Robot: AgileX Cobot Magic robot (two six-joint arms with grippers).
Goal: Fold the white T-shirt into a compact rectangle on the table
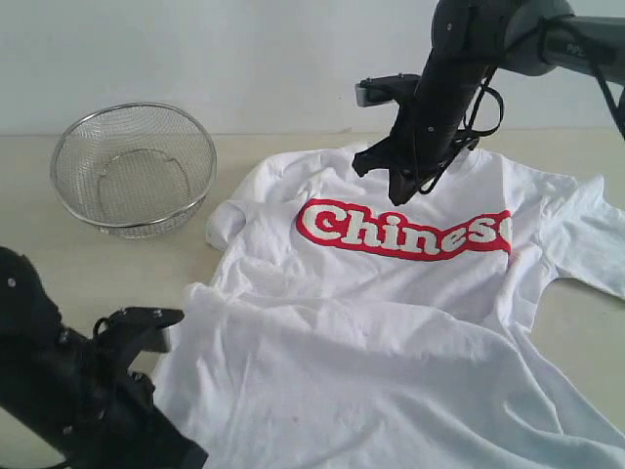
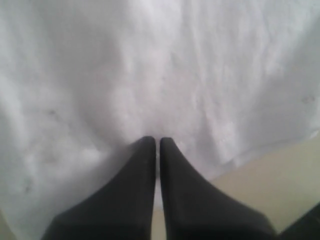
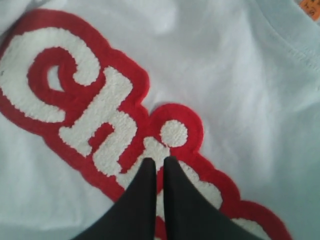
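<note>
The left tool (image 2: 156,141) has its two dark fingers pressed together and grips nothing. Its tips point onto plain white cloth close to an edge of the garment, with bare counter (image 1: 59,264) showing just beside them. Whether the tips touch the cloth cannot be told.

The right tool (image 3: 156,161) is also pressed together and empty. It points down at the red lettering (image 1: 405,231) on the chest, near the start of the word. An orange neck tag (image 3: 312,7) shows nearby at the collar.

The white T-shirt (image 1: 391,322) lies front up on the counter, collar toward the far side. It is loosely spread, with a soft ridge of cloth across its middle. One sleeve (image 1: 229,220) is curled in on the left of the exterior view. The other sleeve (image 1: 596,244) spreads out to the right.

The shirt looks light, limp and thin, so it will likely sag, wrinkle and drag rather than hold any shape. The best holds are probably pinches on the hem corners, sleeve ends or shoulders, and both tools would first need to spread.

A wire-mesh basket (image 1: 134,168) stands near the curled sleeve, apart from it. The shirt's lower edge and right sleeve run out of view. Bare counter lies open on the left and along the far side.
</note>
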